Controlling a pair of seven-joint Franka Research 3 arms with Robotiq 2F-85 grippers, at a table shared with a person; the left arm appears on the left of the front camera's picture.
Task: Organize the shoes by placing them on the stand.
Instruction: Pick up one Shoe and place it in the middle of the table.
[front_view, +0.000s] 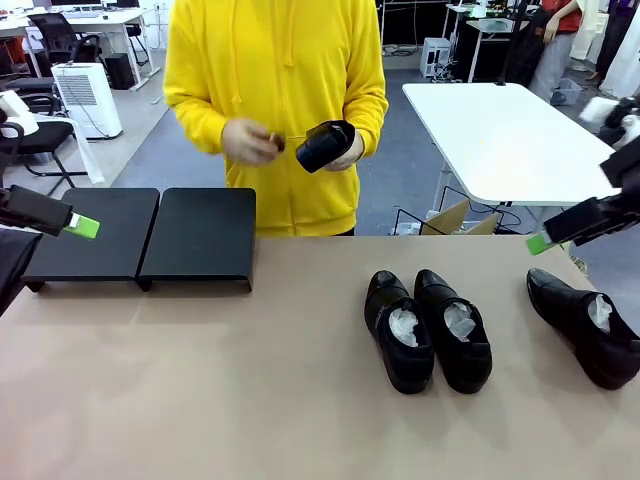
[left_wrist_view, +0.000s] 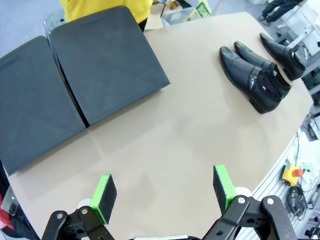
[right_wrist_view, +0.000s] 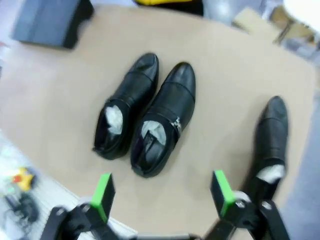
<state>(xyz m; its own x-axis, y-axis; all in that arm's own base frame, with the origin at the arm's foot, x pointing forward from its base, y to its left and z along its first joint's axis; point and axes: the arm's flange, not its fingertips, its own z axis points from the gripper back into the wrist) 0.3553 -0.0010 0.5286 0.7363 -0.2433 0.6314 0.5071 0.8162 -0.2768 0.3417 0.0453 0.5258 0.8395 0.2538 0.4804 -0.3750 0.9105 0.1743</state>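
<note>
Right, front view: person (front_view: 275, 110) across the table (front_view: 250, 400) holds one shoe (front_view: 326, 145) in one hand, something small in the other; a pair (front_view: 428, 330) sits mid-table, a lone shoe (front_view: 585, 325) to the right, stand (front_view: 145, 238) at far left with nothing on it.
Left gripper (front_view: 85, 226): fingers released, hovering at the stand's left end.
Right gripper (front_view: 540, 243): fingers released, above and just left of the lone shoe.
Left wrist view: left gripper (left_wrist_view: 162, 192) spread wide over bare table; both stand panels (left_wrist_view: 75, 85) in view, shoes (left_wrist_view: 252, 75) well apart from it.
Right wrist view: blurred; right gripper (right_wrist_view: 160, 192) apart; paper stuffing and a side buckle on the pair (right_wrist_view: 145, 115).
Tip: the lone shoe (right_wrist_view: 270, 145) looks nearest, I'd say; straddle its heel opening, lift level.
</note>
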